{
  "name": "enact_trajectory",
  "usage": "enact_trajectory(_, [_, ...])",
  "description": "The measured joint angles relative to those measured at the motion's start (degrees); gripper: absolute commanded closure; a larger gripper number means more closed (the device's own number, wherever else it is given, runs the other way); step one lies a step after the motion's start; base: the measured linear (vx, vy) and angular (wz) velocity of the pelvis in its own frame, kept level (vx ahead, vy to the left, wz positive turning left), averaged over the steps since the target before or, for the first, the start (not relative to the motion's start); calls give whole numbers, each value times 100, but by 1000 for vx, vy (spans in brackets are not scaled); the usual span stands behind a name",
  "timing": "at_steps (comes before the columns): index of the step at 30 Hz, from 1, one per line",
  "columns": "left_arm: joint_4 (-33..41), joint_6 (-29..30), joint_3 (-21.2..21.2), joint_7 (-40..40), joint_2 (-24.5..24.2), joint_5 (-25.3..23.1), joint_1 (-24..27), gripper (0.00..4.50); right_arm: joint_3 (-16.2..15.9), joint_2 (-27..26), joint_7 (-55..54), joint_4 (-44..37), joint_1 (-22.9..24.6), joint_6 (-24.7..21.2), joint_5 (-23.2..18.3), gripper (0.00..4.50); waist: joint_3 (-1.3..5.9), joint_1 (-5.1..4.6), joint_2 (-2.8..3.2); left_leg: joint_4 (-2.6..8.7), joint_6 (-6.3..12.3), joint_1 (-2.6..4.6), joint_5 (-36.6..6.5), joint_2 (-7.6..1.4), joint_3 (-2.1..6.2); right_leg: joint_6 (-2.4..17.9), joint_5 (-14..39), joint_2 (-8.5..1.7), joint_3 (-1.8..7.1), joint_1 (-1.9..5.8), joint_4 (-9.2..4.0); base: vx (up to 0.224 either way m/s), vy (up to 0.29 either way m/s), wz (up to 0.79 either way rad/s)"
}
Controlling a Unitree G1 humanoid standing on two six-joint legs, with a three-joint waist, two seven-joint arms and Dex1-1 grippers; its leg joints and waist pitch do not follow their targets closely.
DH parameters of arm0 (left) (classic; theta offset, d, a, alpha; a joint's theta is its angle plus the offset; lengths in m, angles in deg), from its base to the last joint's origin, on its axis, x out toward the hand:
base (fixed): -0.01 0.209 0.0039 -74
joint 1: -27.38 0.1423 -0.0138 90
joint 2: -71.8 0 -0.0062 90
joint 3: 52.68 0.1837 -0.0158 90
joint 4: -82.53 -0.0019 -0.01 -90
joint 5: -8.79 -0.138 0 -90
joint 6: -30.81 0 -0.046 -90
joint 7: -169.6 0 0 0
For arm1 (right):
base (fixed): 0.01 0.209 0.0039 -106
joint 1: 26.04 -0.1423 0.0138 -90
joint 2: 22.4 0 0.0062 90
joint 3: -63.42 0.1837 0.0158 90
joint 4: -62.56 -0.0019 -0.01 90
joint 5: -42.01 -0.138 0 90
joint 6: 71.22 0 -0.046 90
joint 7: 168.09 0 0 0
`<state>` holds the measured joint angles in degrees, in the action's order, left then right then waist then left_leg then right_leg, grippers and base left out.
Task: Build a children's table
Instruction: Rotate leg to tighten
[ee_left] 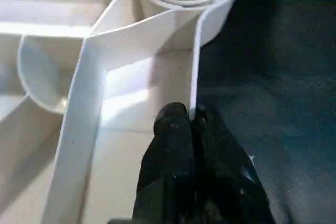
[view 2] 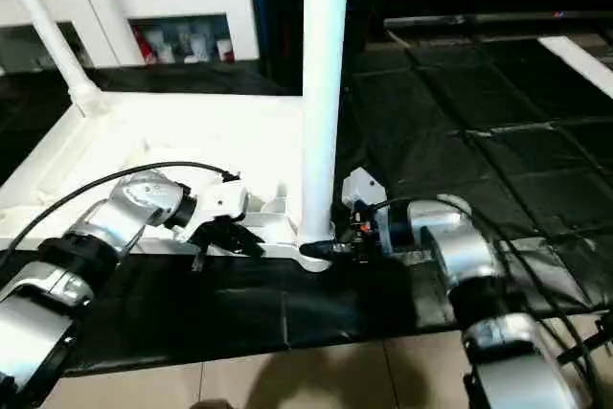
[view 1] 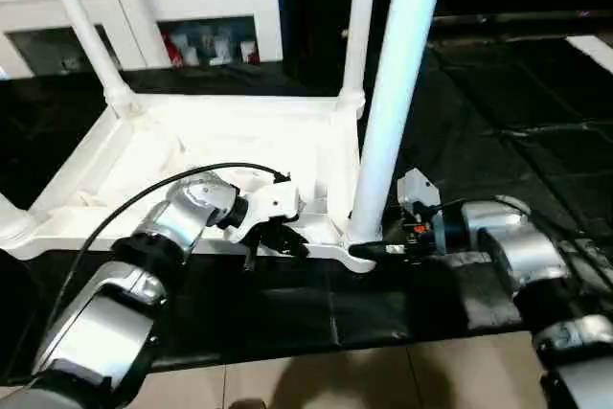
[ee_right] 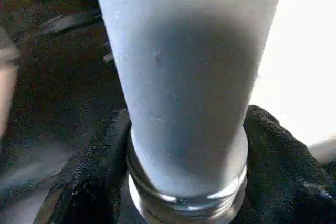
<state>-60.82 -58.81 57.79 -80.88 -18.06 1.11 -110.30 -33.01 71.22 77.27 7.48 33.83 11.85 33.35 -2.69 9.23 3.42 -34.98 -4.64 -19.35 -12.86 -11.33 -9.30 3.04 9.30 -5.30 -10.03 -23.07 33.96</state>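
At lower centre of the left eye view, the right gripper (view 1: 369, 250) brackets the base of the upright leg (view 1: 397, 93) — long axis vertical, seated in the tabletop (view 1: 220, 155) corner socket — while the left gripper (ee_left: 191, 124) clamps the adjacent rim

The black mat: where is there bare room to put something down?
Bare black mat lies open beyond the right gripper, right of the table top. Another strip runs along the table's near edge. It's crowded where the left gripper pinches the rim, beside the near leg.
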Motion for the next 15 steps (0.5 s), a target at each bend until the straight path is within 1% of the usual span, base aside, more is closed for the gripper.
enact_trajectory(1, [-47, 104, -20, 124, 57, 0, -22, 450, 58, -59, -219, -6, 18, -53, 16, 176, 0, -36, 1, 2, -3, 19, -1, -1, -6, -3, -1, 0, -1, 19, -15, 0, 0, 0])
enact_trajectory(2, [-75, 251, -86, 296, 139, 7, -26, 450, 145, -152, -528, 1, 24, -145, 28, 176, 0, -94, 1, 6, -3, 32, -1, -1, -9, -17, -9, 0, -5, 43, -45, 0, 0, 0])
enact_trajectory(4, [-134, 523, -203, 612, 289, 13, -83, 450, 330, -338, -1102, 28, 22, -251, 35, 176, 2, -198, 7, 11, 1, 31, 3, -4, -11, -35, -20, 1, -17, 55, -97, 0, 0, 0])
enact_trajectory(5, [-159, 767, -342, 905, 408, 25, -101, 450, 525, -605, -1631, 150, -28, -276, 35, 177, 2, -299, 6, 9, 1, 30, 3, -4, -15, -42, -25, 0, -15, 61, -110, 0, 0, 0])
enact_trajectory(7, [-201, 1095, -509, 1352, 569, 74, -159, 450, 788, -954, -2385, 343, -197, -364, 27, 177, 1, -426, 8, 10, 3, 28, 2, -1, -23, -48, -32, -2, -11, 59, -131, 0, 0, 0])
enact_trajectory(9, [-217, 1339, -644, 1746, 748, 131, -198, 450, 914, -1132, -2969, 502, -358, -403, 32, 177, 1, -491, 7, 12, 10, 17, -2, 1, -27, -46, -38, -3, -7, 56, -139, 0, 0, 0])
enact_trajectory(11, [-217, 1472, -747, 2079, 868, 155, -219, 450, 990, -1294, -3457, 720, -563, -397, 84, 177, 1, -528, 7, 17, 16, 15, -6, 2, -28, -45, -48, -3, -2, 50, -134, 0, 0, 0])
enact_trajectory(13, [-200, 1568, -832, 2361, 968, 155, -242, 450, 1045, -1412, -3867, 917, -779, -403, 160, 177, 2, -534, 5, 35, 28, 6, 1, 4, -28, -37, -59, -3, 0, 33, -122, 0, 0, 0])
enact_trajectory(15, [-139, 1600, -847, 2457, 1007, 158, -242, 450, 1068, -1446, -4012, 975, -839, -348, 165, 177, 4, -498, 3, 55, 41, -1, 7, 8, -25, -28, -51, -3, 4, 9, -97, 0, 0, 0])
